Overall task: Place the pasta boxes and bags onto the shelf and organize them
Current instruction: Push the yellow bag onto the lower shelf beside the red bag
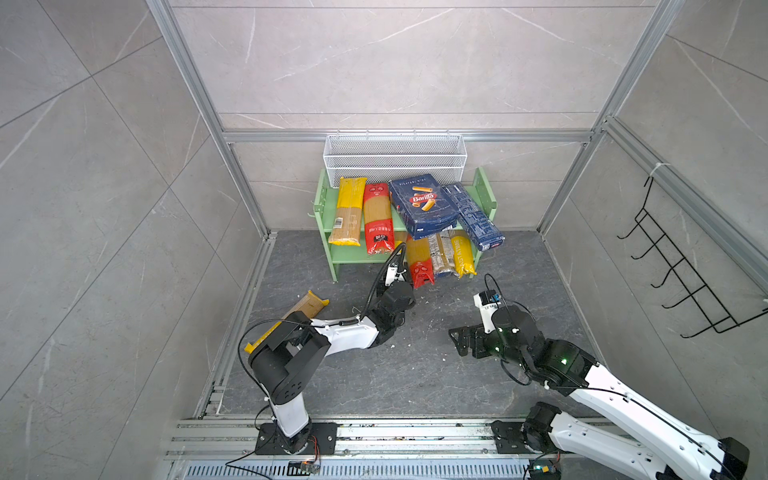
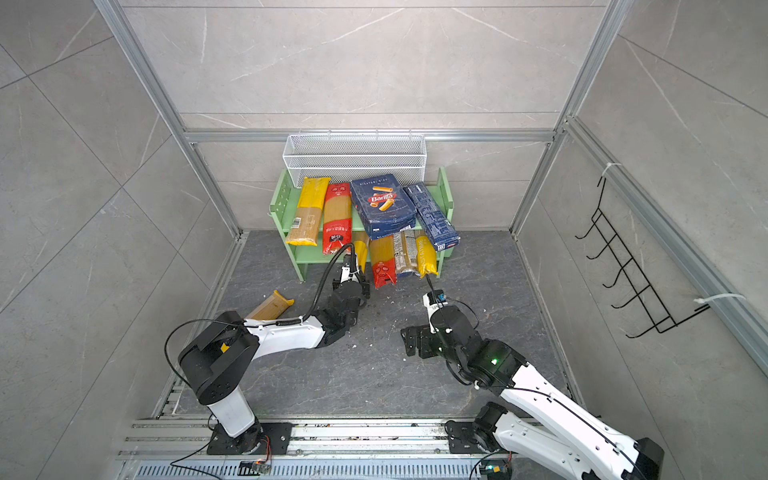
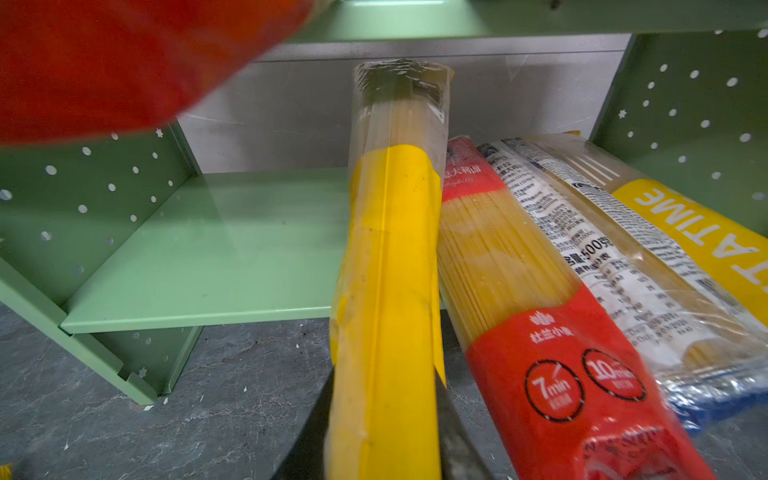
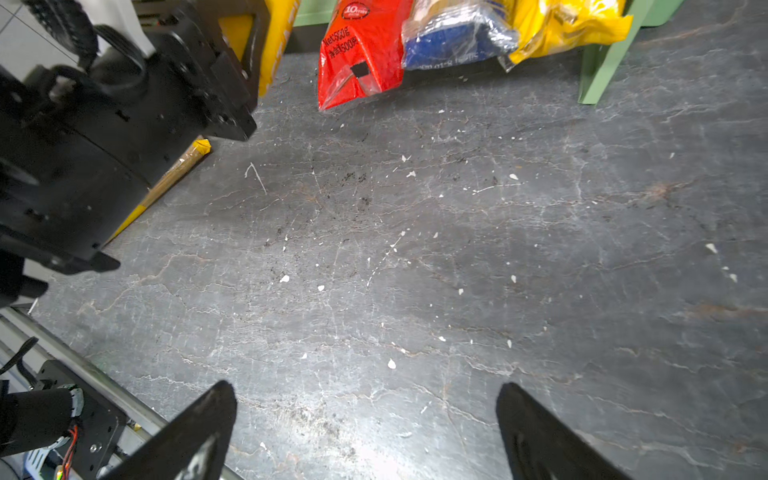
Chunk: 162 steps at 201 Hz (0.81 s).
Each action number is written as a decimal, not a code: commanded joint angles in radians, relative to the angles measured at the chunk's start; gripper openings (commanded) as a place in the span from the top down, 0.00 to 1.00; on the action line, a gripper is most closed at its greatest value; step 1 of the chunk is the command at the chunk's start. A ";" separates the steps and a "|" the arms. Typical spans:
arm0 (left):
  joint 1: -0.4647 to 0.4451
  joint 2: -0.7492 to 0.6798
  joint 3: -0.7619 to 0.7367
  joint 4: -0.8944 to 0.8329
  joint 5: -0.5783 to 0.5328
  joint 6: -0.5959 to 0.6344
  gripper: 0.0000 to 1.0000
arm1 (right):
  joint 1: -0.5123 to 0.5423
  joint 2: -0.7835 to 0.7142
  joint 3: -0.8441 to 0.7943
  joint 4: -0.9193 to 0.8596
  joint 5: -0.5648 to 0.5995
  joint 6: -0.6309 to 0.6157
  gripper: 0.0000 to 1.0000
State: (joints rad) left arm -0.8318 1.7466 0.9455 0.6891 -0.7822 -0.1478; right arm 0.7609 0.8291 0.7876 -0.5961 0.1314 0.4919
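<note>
Spaghetti bag (image 3: 390, 257) in a yellow wrapper is pinched at its near end by the left gripper (image 3: 382, 453). Its long axis runs straight ahead of the claw, with the far end over the lower board (image 3: 216, 249) of the shelf (image 1: 484, 191). Just beside it, on the claw's right, lie a red bag (image 3: 540, 332), a clear printed bag (image 3: 615, 266) and a PASTATIME bag (image 3: 706, 232). The board to the left is bare. An upper red bag (image 3: 104, 62) overhangs above. The right gripper (image 4: 365, 432), spread and empty, hovers farther from the shelf.

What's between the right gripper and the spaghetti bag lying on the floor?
The left arm: in both top views its forearm and wrist cross the stretch from the right gripper to the floor bag.
</note>
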 commanded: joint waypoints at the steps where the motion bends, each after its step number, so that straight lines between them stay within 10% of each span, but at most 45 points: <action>1: 0.019 -0.014 0.089 0.208 -0.042 0.031 1.00 | -0.017 -0.009 0.030 -0.027 0.001 -0.029 0.00; 54: 0.040 0.020 0.145 0.176 -0.019 0.021 1.00 | -0.051 -0.008 0.026 -0.029 -0.018 -0.036 0.00; 97: 0.044 0.029 0.161 0.122 0.021 -0.001 0.29 | -0.072 -0.012 0.027 -0.044 -0.032 -0.036 0.00; 162: 0.032 -0.068 0.053 0.026 0.073 -0.106 0.22 | -0.079 -0.033 0.030 -0.055 -0.048 -0.021 0.00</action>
State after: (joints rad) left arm -0.7967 1.7836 1.0290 0.7059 -0.7296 -0.1837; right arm 0.6857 0.8104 0.7876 -0.6315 0.0967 0.4744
